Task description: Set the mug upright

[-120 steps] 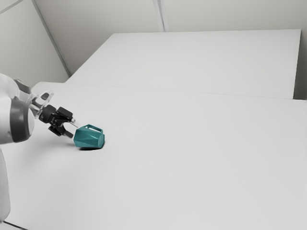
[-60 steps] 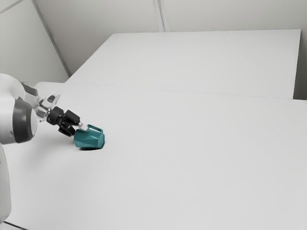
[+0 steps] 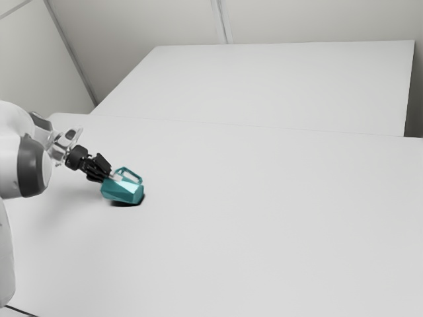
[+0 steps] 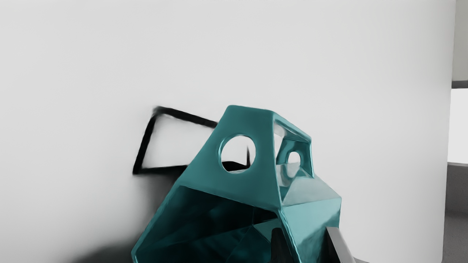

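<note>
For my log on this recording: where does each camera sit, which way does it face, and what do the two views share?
Exterior view: at the arm's side, looking down across the pale table; the white robot arm enters from the view's left, its black two-finger gripper at the teal faceted mug.
Wrist view: on the hand, looking past the fingertips at the mug's open mouth and handle; one finger shows inside, the other outside.
Shared: mug, table, and fingers shut on the mug's wall.
</note>
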Robot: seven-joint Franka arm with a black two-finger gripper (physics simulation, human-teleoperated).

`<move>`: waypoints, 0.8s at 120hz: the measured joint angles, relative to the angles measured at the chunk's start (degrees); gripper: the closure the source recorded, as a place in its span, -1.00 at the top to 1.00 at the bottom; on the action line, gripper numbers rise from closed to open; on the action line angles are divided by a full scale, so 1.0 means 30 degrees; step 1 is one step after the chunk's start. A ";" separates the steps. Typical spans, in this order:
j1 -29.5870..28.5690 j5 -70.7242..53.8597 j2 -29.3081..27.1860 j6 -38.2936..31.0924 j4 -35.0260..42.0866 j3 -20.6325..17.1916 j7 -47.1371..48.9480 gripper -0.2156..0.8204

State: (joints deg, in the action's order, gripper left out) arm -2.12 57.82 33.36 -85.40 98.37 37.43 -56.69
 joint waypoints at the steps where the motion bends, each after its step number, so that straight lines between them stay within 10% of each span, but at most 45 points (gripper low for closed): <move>1: 0.0009 0.0024 -0.0007 -0.0005 -0.0004 0.0000 -0.0004 -0.83; 96: 0.1700 -0.0606 -0.2384 -0.0476 -0.0111 -0.0550 0.2037 -0.93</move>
State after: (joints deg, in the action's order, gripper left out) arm 2.98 56.01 26.21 -86.83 98.04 35.78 -50.57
